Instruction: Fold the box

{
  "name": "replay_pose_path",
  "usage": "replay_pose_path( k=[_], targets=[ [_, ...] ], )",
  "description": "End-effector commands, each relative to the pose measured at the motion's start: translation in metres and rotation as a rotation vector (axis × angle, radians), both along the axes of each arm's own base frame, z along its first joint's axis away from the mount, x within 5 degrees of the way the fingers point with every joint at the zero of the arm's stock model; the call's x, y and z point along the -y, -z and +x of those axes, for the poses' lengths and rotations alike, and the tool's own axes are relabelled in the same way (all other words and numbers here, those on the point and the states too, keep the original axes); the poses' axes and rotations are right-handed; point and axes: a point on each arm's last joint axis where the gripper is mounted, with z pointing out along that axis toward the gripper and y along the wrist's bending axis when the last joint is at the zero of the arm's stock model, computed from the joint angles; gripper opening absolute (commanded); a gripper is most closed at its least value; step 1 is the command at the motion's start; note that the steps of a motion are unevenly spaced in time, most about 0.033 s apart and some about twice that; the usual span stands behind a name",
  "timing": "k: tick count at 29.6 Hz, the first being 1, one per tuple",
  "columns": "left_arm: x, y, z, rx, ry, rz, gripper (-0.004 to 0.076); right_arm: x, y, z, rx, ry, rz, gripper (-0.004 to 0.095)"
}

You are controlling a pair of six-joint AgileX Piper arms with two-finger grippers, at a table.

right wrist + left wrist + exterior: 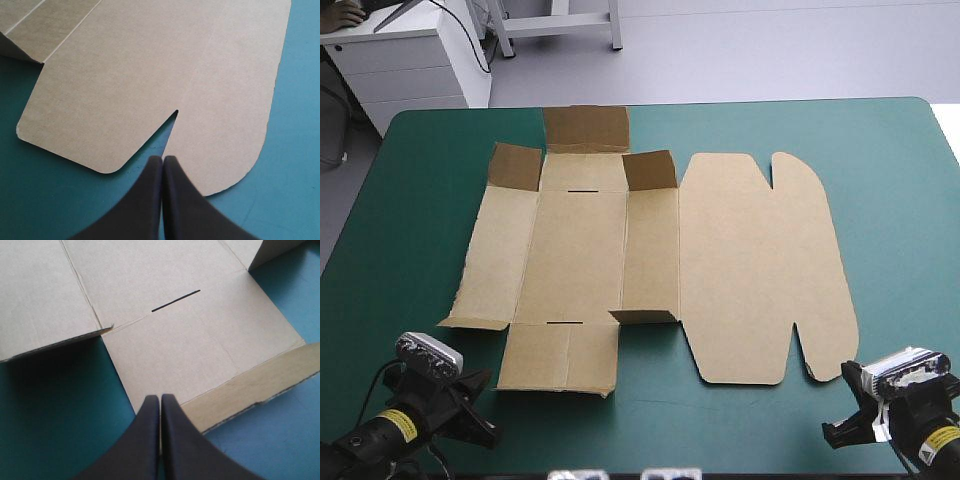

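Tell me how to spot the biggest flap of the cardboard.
Look at the teal-green table, where the brown box lies spread open. The biggest flap is its right end. Only it has rounded corners and a notch at each end.

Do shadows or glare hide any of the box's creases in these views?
High view: even light, no glare on the box; its raised far flaps look darker inside. Left wrist view: a deep shadow on the teal-green cover under a lifted flap, beside the left end effector; creases and slot readable. Right wrist view: only a thin shadow along the box's edge ahead of the right end effector.
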Motion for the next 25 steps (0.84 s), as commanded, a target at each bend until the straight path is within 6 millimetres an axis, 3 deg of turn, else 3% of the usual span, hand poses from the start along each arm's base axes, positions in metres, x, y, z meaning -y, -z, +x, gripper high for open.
replay_pose_path(
  k=[1, 16, 25],
  targets=[
    [0.003, -0.011, 0.005, 0.052, -0.006, -0.038, -0.0008, -0.001, -0.013, 0.002, 0.079, -0.002, 0.026, -0.0014],
    [0.003, -0.013, 0.006, 0.092, 0.023, -0.014, -0.0008, -0.001, -0.013, 0.002, 0.079, -0.002, 0.026, -0.0014],
    [0.006, -0.046, 0.015, 0.209, -0.004, -0.089, -0.0008, -0.001, -0.013, 0.002, 0.079, -0.002, 0.026, -0.0014]
  ],
)
